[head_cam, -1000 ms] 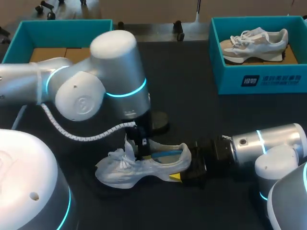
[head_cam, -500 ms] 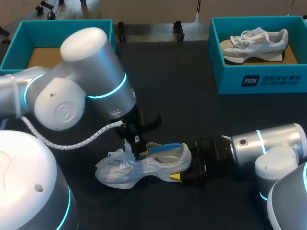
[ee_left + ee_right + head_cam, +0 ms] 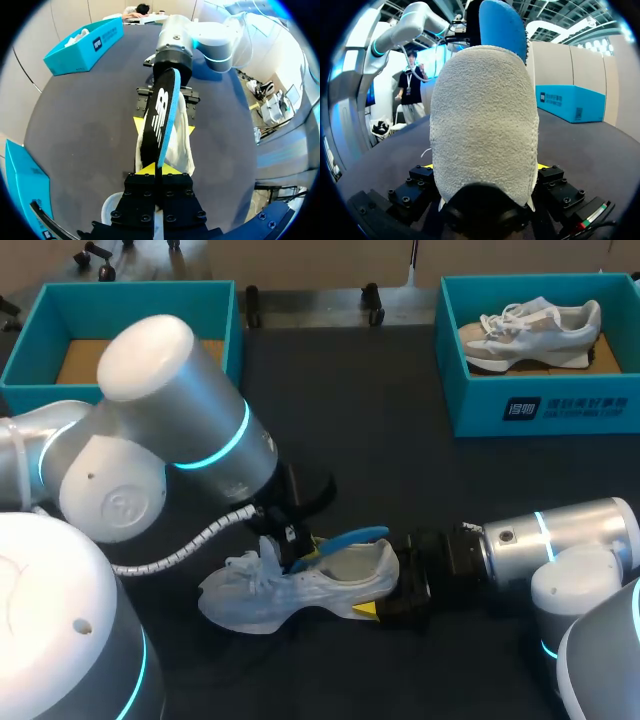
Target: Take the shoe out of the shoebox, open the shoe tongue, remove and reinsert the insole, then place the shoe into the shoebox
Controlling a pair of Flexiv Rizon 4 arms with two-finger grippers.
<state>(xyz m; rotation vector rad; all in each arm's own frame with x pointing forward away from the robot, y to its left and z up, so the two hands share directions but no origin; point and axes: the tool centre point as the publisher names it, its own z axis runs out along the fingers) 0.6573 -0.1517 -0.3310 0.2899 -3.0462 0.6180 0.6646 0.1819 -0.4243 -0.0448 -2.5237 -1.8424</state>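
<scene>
Two grips matter: our left gripper (image 3: 155, 170) pinches the blue insole (image 3: 161, 112), our right gripper (image 3: 386, 606) clamps the white shoe (image 3: 300, 592) by its heel; should that slip, the shoe may lift too.

Napped shoe on a dull dark table

The shoe (image 3: 484, 125) has a rough, fuzzy suede-like heel and thin white mesh sides. The insole (image 3: 160, 117) standing out of it is matt black with a blue foam edge. The table (image 3: 400, 470) under the shoe is matt and cloth-like, and the left arm (image 3: 200, 430) above it is satin silver metal.

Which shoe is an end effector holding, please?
The shoe on the table, its heel in the right end effector; the other shoe lies in the right box.
</scene>
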